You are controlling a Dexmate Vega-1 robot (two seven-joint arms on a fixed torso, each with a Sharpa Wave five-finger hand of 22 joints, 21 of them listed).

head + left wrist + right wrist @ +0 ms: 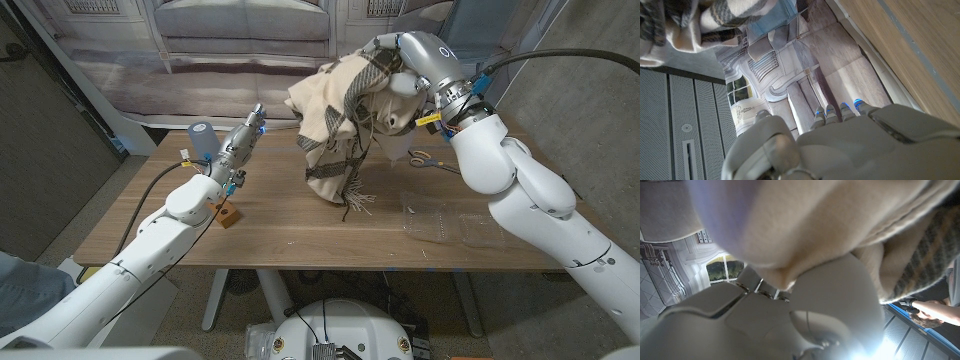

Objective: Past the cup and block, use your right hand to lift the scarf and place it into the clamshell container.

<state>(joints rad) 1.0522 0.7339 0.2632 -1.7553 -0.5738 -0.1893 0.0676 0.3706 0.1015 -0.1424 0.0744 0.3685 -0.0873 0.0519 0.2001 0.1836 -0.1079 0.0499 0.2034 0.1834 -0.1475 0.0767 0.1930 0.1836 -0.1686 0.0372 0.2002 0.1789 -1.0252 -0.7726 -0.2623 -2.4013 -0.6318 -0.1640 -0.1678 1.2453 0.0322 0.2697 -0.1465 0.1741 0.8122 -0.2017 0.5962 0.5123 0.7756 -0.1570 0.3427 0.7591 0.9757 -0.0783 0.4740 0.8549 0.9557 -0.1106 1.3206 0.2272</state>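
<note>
A cream scarf [340, 120] with dark plaid stripes hangs in the air over the middle of the table, its fringe just above the wood. My right hand [400, 62] grips its top, high over the table's far right side. In the right wrist view the scarf [840, 225] drapes over the right hand [805, 315]. A clear clamshell container [450, 220] lies on the table at the right, below my right forearm. My left hand [240, 140] is raised at the left with its fingers straight and together, holding nothing. A blue cup [201, 140] stands just behind it and a small wooden block [229, 213] lies nearer.
Scissors [428, 158] lie on the table near the right arm. A backdrop printed with a room scene hangs behind the table. A person's hand [932, 311] appears at the edge of the right wrist view. The scarf's edge [700, 25] hangs in the left wrist view.
</note>
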